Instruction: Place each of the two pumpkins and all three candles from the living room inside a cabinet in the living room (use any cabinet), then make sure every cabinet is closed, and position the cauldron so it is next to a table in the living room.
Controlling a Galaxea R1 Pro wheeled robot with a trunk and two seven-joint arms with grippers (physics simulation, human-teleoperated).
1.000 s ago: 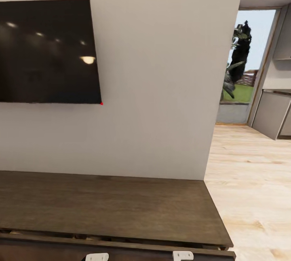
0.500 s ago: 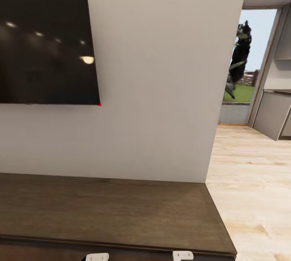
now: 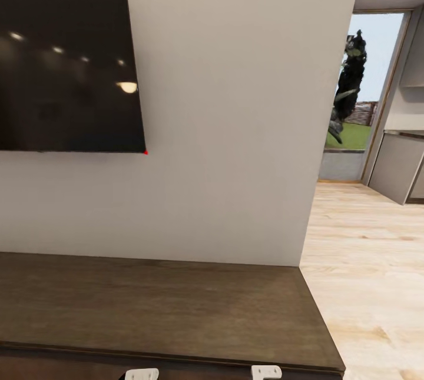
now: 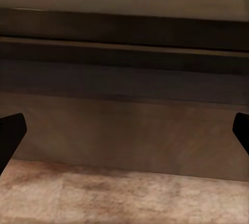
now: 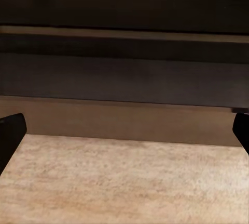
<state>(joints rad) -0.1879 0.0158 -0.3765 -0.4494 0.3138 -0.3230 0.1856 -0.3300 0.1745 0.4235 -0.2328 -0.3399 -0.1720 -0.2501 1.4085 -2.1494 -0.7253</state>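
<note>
The cabinet (image 3: 159,303), a long low dark brown wooden unit, stands against the wall right in front of me, and its top is bare. Its dark front (image 4: 124,78) faces the left wrist camera, with a strip of floor close to the camera. My left gripper (image 4: 124,135) is open, its dark fingertips (image 4: 10,133) far apart, holding nothing. My right gripper (image 5: 124,135) is open too, facing the cabinet front (image 5: 124,73) low over the floor. The pumpkins, candles and cauldron are out of view.
A black TV (image 3: 65,71) hangs on the white wall above the cabinet. To the right, light wood floor (image 3: 365,262) runs toward a glass door (image 3: 353,92) and grey kitchen units (image 3: 397,165). White arm parts (image 3: 141,374) peek in below the cabinet edge.
A drawer front that stood slightly out from the cabinet, with a gap under the top, now sits flush. The head view has shifted a little.
</note>
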